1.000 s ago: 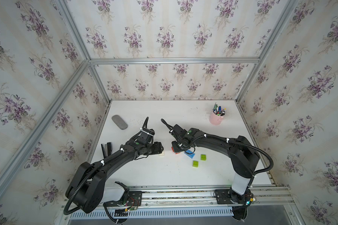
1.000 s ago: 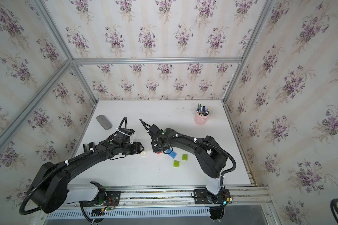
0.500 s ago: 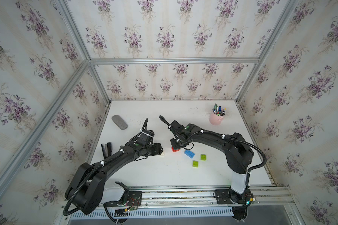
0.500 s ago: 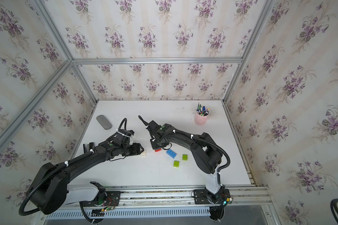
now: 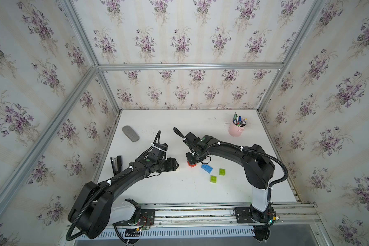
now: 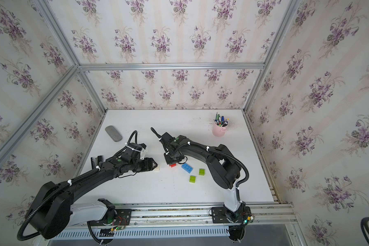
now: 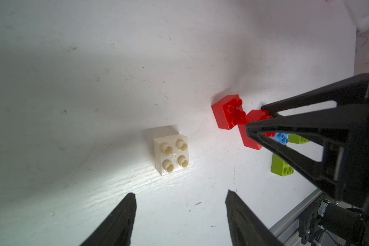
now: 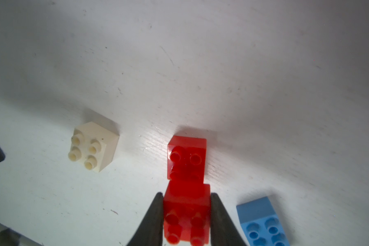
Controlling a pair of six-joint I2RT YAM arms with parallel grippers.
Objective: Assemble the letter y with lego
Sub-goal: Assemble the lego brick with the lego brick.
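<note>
**Red stem at risk of a crooked join**

The held red brick point(image 8: 186, 213) is clamped in the clenched right hand point(image 8: 186, 194) and tilted against the studs of the second red brick point(image 8: 186, 158), which lies unheld on the desk point(image 5: 179, 191). If pressed askew, that brick could be shoved aside. The left hand point(image 7: 180, 193) is released and empty, near the cream brick point(image 7: 171, 154). No writing can be read.

Blue brick point(image 8: 262, 221), beside right gripper point(image 8: 186, 194): cut off by frame edge in right wrist view; mostly hidden behind that gripper's fingers in left wrist view. Held red brick point(image 7: 248, 136) partly covered likewise. Cream-white brick point(image 6: 157, 168) largely masked by left gripper point(image 6: 153, 165) in both top views.
</note>
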